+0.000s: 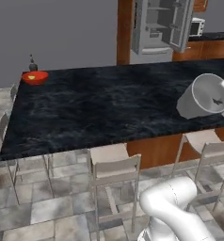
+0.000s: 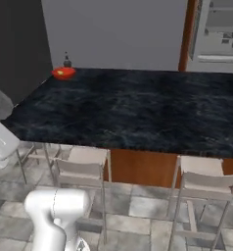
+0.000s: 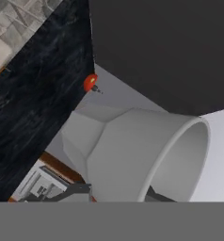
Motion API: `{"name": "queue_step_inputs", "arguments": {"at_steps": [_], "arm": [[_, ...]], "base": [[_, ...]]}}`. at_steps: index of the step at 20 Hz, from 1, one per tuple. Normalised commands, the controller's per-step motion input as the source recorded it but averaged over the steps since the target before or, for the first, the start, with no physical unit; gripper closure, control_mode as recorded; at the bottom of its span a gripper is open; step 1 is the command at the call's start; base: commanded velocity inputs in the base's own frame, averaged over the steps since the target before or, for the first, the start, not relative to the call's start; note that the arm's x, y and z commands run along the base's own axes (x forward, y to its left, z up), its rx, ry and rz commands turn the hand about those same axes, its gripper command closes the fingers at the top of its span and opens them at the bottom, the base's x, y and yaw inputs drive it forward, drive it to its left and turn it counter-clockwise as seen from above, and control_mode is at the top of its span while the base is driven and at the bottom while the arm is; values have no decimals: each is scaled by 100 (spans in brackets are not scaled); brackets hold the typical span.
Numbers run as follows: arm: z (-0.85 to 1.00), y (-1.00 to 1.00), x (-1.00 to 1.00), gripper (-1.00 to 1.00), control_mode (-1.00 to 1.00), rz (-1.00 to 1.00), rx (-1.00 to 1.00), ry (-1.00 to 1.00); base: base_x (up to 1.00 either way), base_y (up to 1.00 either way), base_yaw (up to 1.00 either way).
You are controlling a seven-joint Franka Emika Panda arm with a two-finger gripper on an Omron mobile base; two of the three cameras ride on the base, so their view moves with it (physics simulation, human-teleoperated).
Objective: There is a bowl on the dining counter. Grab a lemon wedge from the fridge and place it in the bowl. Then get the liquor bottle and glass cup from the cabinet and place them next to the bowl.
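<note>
- Counter (image 1: 109, 108): black marble, spanned the room; two chairs (image 1: 115, 172) stood before it.
- Bowl (image 1: 35, 77): far left corner, bottle (image 1: 33, 62) just behind.
- Fridge (image 1: 158, 26): doors stood open, top cut off.
- Gripper (image 3: 118, 193): clamped on cup (image 3: 147, 155), tilted; fingertips mostly hidden.

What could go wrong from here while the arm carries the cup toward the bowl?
The glass cup hangs tilted on its side in the gripper, pinched at the rim, so it might slip. The bowl and liquor bottle stand close together at the dining counter's far corner; setting down there could knock either.
</note>
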Motion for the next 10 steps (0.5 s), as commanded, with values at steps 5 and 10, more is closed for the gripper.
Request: {"name": "queue_step_inputs", "arguments": {"at_steps": [5,10], "arm": [[0,0,0,100,100,0,0,0],[0,0,0,100,100,0,0,0]], "base": [[0,100,-43],[0,100,-42]]}}
